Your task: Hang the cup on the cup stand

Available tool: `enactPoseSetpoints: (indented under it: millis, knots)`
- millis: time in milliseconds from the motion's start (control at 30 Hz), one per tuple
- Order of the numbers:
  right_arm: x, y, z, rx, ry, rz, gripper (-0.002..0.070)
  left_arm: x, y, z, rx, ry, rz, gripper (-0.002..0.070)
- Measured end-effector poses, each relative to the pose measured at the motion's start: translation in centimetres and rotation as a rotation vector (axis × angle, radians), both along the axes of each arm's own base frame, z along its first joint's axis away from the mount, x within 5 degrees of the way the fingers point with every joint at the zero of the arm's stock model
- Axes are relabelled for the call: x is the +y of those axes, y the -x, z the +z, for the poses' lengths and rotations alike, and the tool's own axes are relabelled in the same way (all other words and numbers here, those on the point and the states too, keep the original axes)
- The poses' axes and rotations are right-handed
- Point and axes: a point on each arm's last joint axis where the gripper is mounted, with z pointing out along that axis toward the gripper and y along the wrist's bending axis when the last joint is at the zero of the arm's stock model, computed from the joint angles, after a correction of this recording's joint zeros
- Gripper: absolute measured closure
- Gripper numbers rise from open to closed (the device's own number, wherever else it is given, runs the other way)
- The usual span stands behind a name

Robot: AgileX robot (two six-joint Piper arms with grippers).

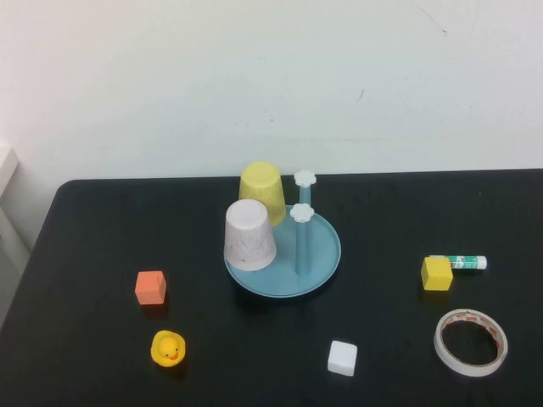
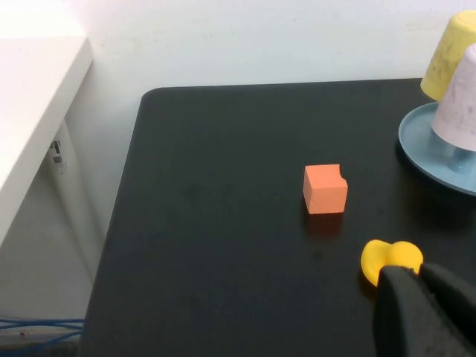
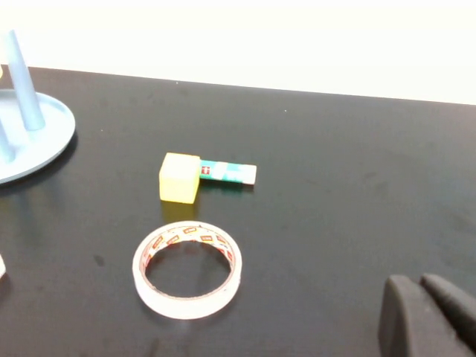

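Note:
The pale pink cup sits upside down over a peg at the front left of the teal cup stand. It also shows in the left wrist view. The yellow cup sits upside down on a peg behind it. Two bare blue pegs with white flower knobs stand on the right of the stand. Neither arm shows in the high view. My left gripper is shut and empty, hovering near the rubber duck. My right gripper is shut and empty over bare table, right of the tape roll.
An orange cube and the yellow duck lie at the front left. A white cube lies at the front middle. A yellow cube, a glue stick and a tape roll lie on the right.

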Motion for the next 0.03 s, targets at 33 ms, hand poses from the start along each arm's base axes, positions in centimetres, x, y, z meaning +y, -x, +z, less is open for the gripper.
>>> enactPoseSetpoints:
  millis: [33]
  knots:
    - [0.00, 0.00, 0.00, 0.000, 0.000, 0.000, 0.0676, 0.00, 0.00, 0.00, 0.000, 0.000, 0.000, 0.0675]
